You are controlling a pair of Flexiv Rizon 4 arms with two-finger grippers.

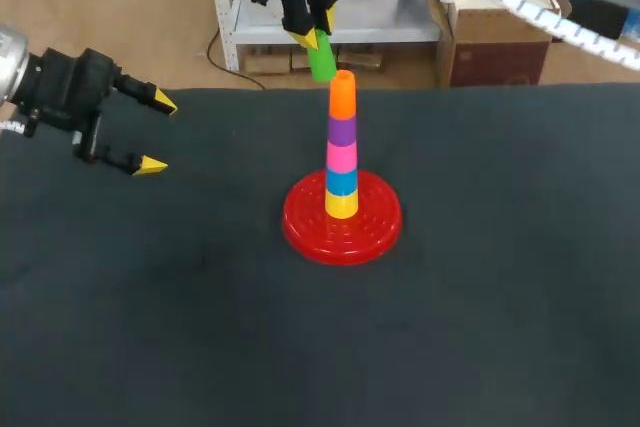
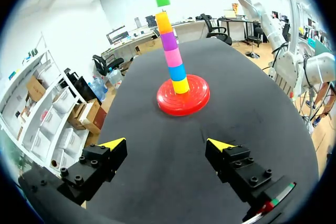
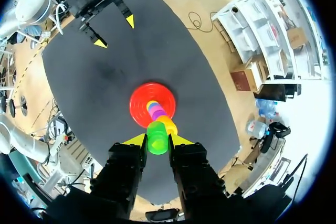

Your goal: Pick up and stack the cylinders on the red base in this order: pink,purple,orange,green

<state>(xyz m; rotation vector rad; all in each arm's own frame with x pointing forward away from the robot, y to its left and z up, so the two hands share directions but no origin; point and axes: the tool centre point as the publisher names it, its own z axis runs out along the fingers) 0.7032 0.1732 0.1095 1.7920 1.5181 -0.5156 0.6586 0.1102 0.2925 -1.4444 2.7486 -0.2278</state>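
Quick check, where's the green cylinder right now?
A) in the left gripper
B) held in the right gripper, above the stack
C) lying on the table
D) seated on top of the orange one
B: the green cylinder is held by the right gripper, pinched between its fingers, just above the orange cylinder and not yet on it. The left gripper is open and empty.

Green cylinder (image 1: 322, 60), red base (image 1: 300, 229)

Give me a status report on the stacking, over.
Right gripper shut on green cylinder, above the topmost orange cylinder. Left gripper open, empty, off aside. Nothing blocking the red base.
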